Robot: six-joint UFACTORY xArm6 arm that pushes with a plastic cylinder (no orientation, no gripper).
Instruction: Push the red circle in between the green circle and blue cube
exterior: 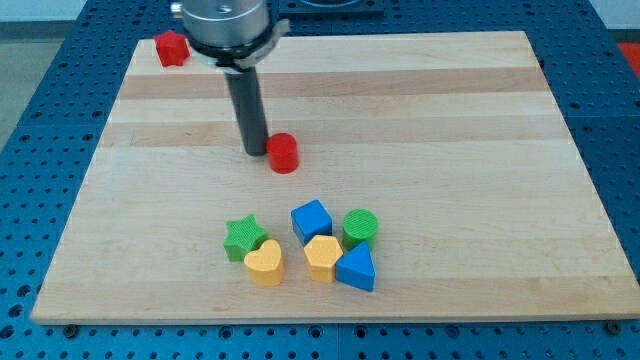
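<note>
The red circle (284, 153) lies on the wooden board a little above the middle. My tip (256, 151) stands right at its left side, touching or nearly touching it. The blue cube (311, 220) and the green circle (360, 227) sit side by side lower down, with a narrow gap between them. Both are below and to the right of the red circle.
A green star (243, 238), a yellow heart (264, 263), a yellow hexagon (322, 257) and a blue triangle (356, 269) crowd around the cube and green circle. A red star-like block (172, 48) sits at the board's top left corner. The board's edge (330, 318) runs along the view's bottom.
</note>
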